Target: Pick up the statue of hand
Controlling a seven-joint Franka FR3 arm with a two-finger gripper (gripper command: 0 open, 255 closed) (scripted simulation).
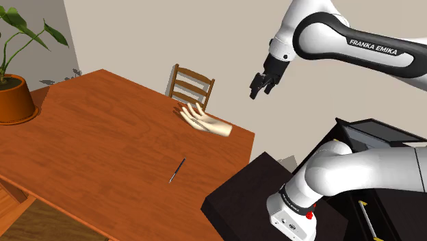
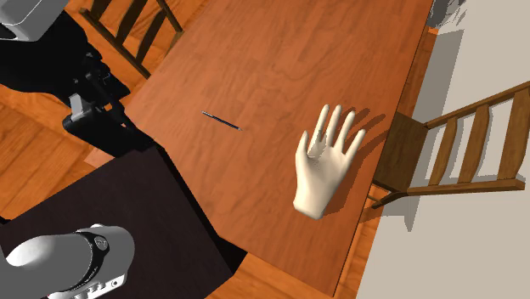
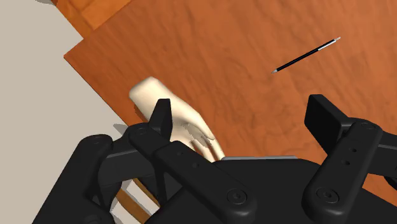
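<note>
The pale cream hand statue (image 1: 204, 122) lies flat on the wooden table (image 1: 96, 144), near the corner by the chair, fingers spread toward the chair. In the second exterior view the statue (image 2: 324, 161) rests palm up close to the table's edge. My black gripper (image 1: 261, 86) hangs in the air, well above and to the shoulder view's right of the statue, touching nothing. In the wrist view the gripper (image 3: 243, 121) is open; the statue (image 3: 147, 93) lies far below, partly hidden behind one finger (image 3: 162, 118).
A thin black pen (image 1: 177, 170) lies on the table nearer the stand, also seen as the pen (image 3: 305, 56). A wooden chair (image 1: 191, 85) stands behind the statue. A potted plant (image 1: 14, 99) sits at the far left. The dark stand (image 1: 253, 198) borders the table.
</note>
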